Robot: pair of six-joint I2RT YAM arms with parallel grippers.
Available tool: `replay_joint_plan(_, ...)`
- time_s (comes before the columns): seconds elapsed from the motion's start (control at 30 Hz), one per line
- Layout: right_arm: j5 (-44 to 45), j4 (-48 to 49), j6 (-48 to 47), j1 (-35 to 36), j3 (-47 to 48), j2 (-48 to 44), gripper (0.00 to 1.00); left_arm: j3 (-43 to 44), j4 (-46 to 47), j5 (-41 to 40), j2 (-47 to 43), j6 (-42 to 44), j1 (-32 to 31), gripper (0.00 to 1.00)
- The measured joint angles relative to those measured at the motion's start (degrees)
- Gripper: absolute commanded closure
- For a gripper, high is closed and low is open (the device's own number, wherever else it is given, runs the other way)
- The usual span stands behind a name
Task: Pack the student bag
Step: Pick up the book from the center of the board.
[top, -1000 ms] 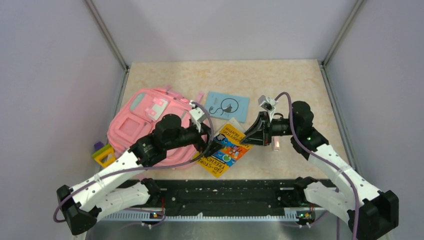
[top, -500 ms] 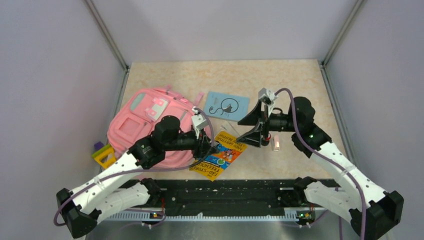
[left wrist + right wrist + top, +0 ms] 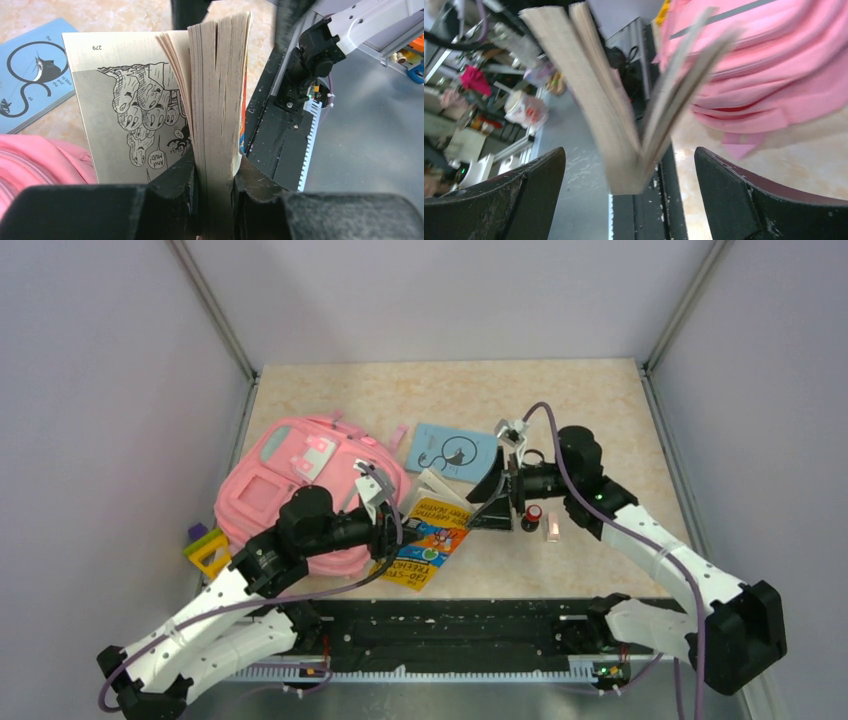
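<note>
The pink backpack [image 3: 290, 475] lies flat on the left part of the table [image 3: 600, 410], front pockets up. Just off the backpack's near right edge, the left gripper [image 3: 393, 537] is clamped on a thick paperback book [image 3: 428, 540] with a yellow and orange cover. Its own camera shows the book [image 3: 217, 95] standing on edge, the fingers [image 3: 172, 182] pinching most of the pages tight. A few leaves fall away toward the backpack [image 3: 35, 160], baring a cartoon drawing on page 279. On the side of the book away from the backpack sits the right gripper [image 3: 480, 518], fingers spread wide and holding nothing. From its wrist the gripper [image 3: 629, 165] has the book [image 3: 624, 100] in the gap between the fingers, blurred and fanned open, touching neither finger as far as can be seen, with the backpack [image 3: 784, 75] beyond. A thin blue booklet [image 3: 455, 452] lies flat near the backpack's far right corner, apart from it. Farther right of the backpack, past the right gripper, stand a small red-capped thing [image 3: 533, 512] and a small pale pink block [image 3: 552, 530]. A yellow, purple and green toy [image 3: 207, 548] sits just beside the backpack's near left edge.
</note>
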Motion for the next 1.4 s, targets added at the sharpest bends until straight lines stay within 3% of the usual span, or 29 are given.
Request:
replay_joint_plan(0.23, -2.93, 9.44, 4.48, 6.05, -1.49, 0.26, 0.02, -0.83, 0.52, -1.07, 0.11, -0.09, 0.00, 1.00)
replay_joint_plan(0.37, -2.36, 14.23, 6.40, 8.79, -1.84, 1.86, 0.07, -1.97, 2.23, -1.05, -0.13, -0.66, 0.00, 1.00)
replay_joint_plan(0.43, -1.77, 16.48, 7.15, 10.40, -1.84, 3.74, 0.22, -2.25, 2.60, -0.72, -0.02, -1.01, 0.00, 1.00)
replay_joint_plan(0.53, -0.83, 18.21, 8.31, 11.63, -1.84, 6.25, 0.67, -2.27, 2.78, -0.31, 0.72, -1.33, 0.00, 1.00)
replay_joint_plan(0.57, -0.46, 18.14, 7.98, 11.63, -1.84, 6.75, 0.82, -2.25, 2.67, -0.31, 0.96, -1.36, 0.00, 0.96)
replay_joint_plan(0.6, 0.48, 17.59, 7.85, 11.58, -1.79, 7.21, 0.93, -2.16, 2.58, -0.20, 1.07, -1.33, 0.00, 0.84)
replay_joint_plan(0.63, 1.70, 16.76, 7.41, 11.52, -1.77, 7.67, 1.00, -1.88, 1.90, -0.42, 1.16, -1.11, -0.07, 0.63)
replay_joint_plan(0.67, 2.60, 15.58, 6.86, 11.56, -1.60, 7.85, 1.00, -1.46, 0.72, -0.74, 1.31, -1.38, -0.09, 0.42)
replay_joint_plan(0.7, 3.80, 14.47, 6.16, 11.72, -1.46, 7.82, 1.00, -1.11, -0.04, -1.49, 1.42, -0.98, -0.15, 0.28)
replay_joint_plan(0.73, 4.87, 13.33, 5.27, 11.69, -1.14, 7.72, 1.00, -0.44, -1.14, -2.71, 1.57, -0.83, -0.13, 0.19)
replay_joint_plan(0.8, 8.33, 10.54, 3.93, 10.78, -0.94, 7.15, 1.00, 1.79, -3.48, -6.91, 1.53, 0.37, -0.13, 0.10)
replay_joint_plan(0.9, 14.86, 5.07, 3.41, 6.49, -0.98, 5.09, 1.00, 5.70, -5.84, -16.63, 1.38, 1.70, -0.07, 0.09)
replay_joint_plan(1.03, 34.01, -3.72, 0.13, 1.44, -0.98, -0.04, 1.00, 6.27, -7.80, -29.79, 2.19, 2.27, 0.02, 0.09)
replay_joint_plan(1.23, 53.48, -11.23, -3.02, 1.22, -2.10, -8.90, 1.00, 1.90, -7.08, -35.34, 14.10, -1.57, -1.97, 0.10)
replay_joint_plan(1.4, 62.36, -13.05, -4.22, 1.22, -4.26, -15.63, 1.00, -1.20, -6.16, -42.14, 22.88, -4.04, -7.37, 0.05)
